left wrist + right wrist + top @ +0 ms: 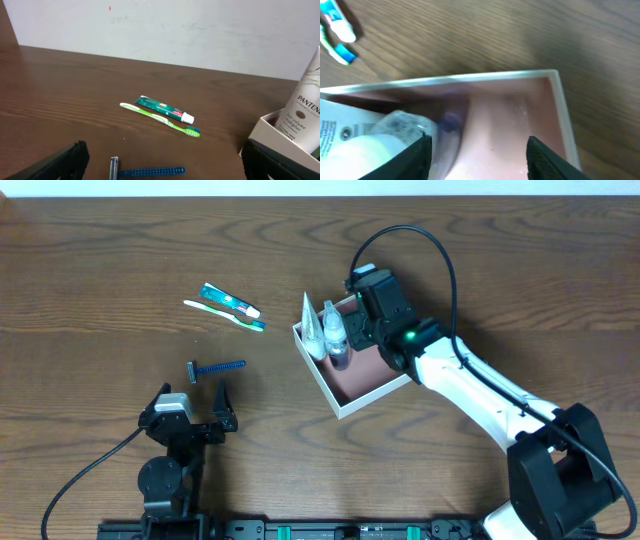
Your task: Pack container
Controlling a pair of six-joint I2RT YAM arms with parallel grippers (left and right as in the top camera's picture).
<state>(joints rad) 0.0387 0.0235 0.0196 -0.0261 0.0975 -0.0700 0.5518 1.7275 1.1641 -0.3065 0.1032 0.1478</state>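
The container [366,378] sits a little right of the middle of the wooden table [100,270], turned so that one corner points toward 6 o'clock, its thin white walls around a pinkish floor. Its 9 o'clock side is already taken: a white Pantene tube [311,330] leans against that wall, and just beside it stands a small clear bottle [335,330] with a dark end. The right claw [477,155] hangs over the box on the 3 o'clock side of the bottle. From its own camera the two black fingers stand apart with part of the bottle and bare floor between them, so it grips nothing. The right arm's black cable [443,260] loops over the table behind it. Out at 9 o'clock of the container a blue razor [217,367] lies flat, and at about 10 o'clock a green toothpaste tube [230,300] and a green-and-white toothbrush [222,312] lie side by side, touching or nearly so. The left claw [194,392] waits near the table's 7 o'clock edge, spread wide and empty, with the razor just at its 12 o'clock.
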